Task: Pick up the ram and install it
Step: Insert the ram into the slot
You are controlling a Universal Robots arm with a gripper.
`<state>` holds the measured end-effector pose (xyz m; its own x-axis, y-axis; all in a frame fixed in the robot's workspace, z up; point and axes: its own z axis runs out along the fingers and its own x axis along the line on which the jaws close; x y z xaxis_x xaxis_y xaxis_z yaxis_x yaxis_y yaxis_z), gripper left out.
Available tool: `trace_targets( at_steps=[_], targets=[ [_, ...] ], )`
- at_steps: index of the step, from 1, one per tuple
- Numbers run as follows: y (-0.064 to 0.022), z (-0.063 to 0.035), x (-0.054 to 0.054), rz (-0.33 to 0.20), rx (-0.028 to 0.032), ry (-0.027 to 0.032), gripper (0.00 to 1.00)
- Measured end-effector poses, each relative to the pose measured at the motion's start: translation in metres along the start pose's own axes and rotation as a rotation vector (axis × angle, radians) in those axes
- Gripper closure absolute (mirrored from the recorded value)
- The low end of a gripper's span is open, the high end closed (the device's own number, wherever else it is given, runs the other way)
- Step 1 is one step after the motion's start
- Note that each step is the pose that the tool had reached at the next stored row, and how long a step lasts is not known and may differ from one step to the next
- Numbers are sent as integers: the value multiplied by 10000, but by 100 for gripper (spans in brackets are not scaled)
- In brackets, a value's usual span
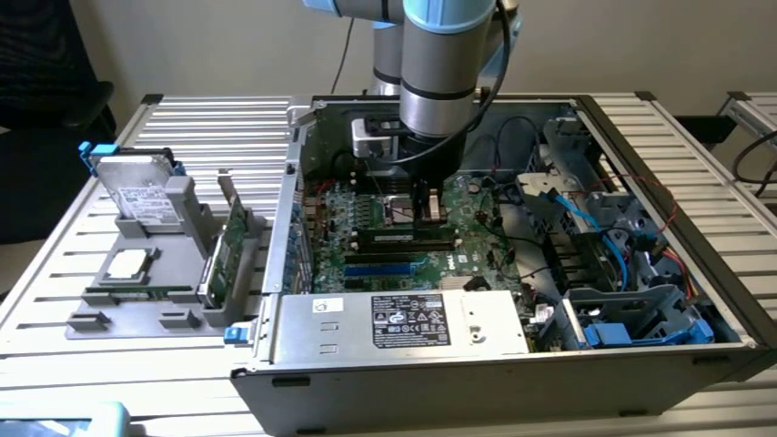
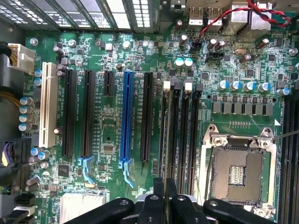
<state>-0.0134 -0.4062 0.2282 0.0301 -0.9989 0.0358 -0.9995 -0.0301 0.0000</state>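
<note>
Claw (image 2: 165, 185) clenched on the ram (image 1: 405, 238) inside the open computer case (image 1: 486, 387).
The claw stands low over the motherboard (image 2: 117, 140), its 2 fingers drawn close on the ram, which runs lengthwise along the black memory slots (image 2: 192, 135); whether it is seated cannot be told. In the exterior view, blue slots (image 1: 386, 269) lie at 6 o'clock of the ram. On the worktop (image 1: 206, 118), at 9 o'clock of the case, a grey fixture (image 1: 134, 314) carries a hard drive (image 1: 136, 191), 1 processor chip (image 1: 127, 264) and a tall green card (image 1: 222, 255).
</note>
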Motion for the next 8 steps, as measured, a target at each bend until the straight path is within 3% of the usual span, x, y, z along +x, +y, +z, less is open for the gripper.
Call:
trace_targets(
  at_steps=[8],
  targets=[
    [1,5,1,0,0,2,87]
  ],
)
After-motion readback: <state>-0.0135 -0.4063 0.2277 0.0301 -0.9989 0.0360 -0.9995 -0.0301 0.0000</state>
